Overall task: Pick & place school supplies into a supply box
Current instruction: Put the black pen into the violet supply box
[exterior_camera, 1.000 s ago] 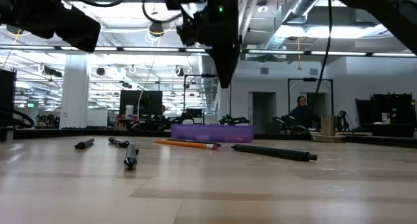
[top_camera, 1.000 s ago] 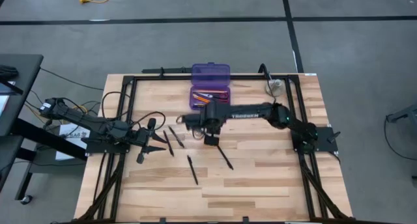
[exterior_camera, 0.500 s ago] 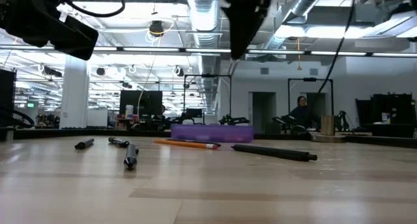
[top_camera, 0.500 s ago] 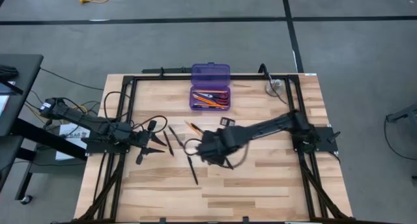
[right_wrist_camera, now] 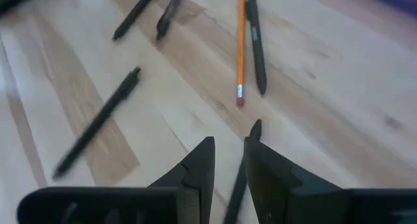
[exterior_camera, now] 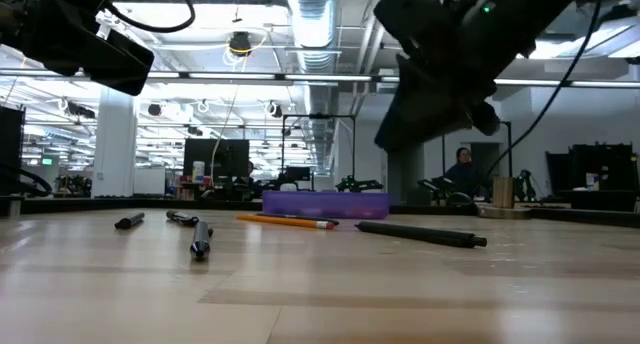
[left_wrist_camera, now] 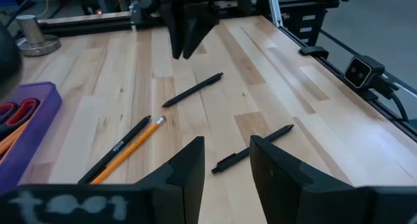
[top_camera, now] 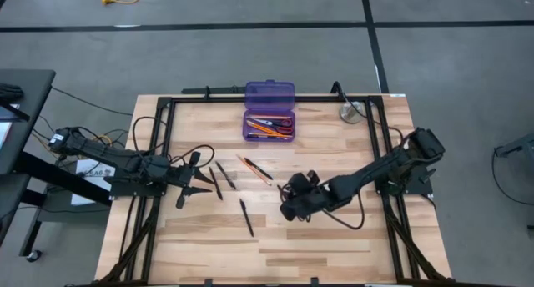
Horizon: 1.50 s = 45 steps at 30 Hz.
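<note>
The supply box (top_camera: 269, 112), translucent purple, stands open at the table's far middle with orange pencils and red-handled scissors inside. Black pens (top_camera: 246, 218) (top_camera: 219, 178) and an orange pencil beside a pen (top_camera: 254, 168) lie flat on the wood. My right gripper (right_wrist_camera: 228, 159) (top_camera: 290, 207) hangs open above the table's middle, slanting down. Its fingers stand on either side of a black pen (right_wrist_camera: 253, 139) (exterior_camera: 420, 234), which lies on the table below them, apart from them. My left gripper (left_wrist_camera: 228, 165) (top_camera: 188, 187) waits open at the left, clear of the pens.
A round metal disc (top_camera: 350, 113) sits at the far right, next to the black frame rail (top_camera: 371, 137). Bare wood lies along the near edge. In the low view, a person (exterior_camera: 462, 169) sits far off in the room behind.
My right gripper has swung from near the supply box toward the table's near edge and sunk. It has rolled and tipped so that it slants down over the black pen in the middle. The pens and the pencil lie as before.
</note>
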Tool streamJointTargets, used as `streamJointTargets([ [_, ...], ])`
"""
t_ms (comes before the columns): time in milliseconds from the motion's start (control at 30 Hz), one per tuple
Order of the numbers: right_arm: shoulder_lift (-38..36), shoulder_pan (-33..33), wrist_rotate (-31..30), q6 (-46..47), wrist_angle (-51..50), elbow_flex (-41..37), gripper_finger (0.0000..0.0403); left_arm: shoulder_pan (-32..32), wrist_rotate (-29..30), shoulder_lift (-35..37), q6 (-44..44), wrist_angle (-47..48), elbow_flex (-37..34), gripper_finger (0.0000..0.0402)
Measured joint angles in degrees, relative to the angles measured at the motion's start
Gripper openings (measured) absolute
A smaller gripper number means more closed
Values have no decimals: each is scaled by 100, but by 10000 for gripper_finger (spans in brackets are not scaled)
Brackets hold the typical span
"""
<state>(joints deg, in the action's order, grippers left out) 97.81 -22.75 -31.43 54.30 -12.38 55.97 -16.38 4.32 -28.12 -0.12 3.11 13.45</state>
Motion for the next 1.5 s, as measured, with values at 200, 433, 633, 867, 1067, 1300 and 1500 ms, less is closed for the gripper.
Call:
streamJointTargets([
  [200,268,30,170,249,-34,273,85,0,0,0,2,-2,0,112],
  [433,567,341,1029,240,-927,839,130,0,-1,0,39,0,0,112],
  [633,667,696,1884,239,-1477,1199,180,0,-2,0,39,0,0,112],
  [867,707,952,2602,466,-2140,1281,202,0,-2,0,39,9,0,112],
  [1067,1000,1001,2833,434,-2134,1320,200,0,-2,-1,39,9,0,112],
  [1300,1420,1015,2900,317,-2201,1584,196,0,-2,-1,39,2,0,112],
  [1500,1719,1090,2907,393,-2347,1659,192,0,-2,-2,37,2,0,112],
])
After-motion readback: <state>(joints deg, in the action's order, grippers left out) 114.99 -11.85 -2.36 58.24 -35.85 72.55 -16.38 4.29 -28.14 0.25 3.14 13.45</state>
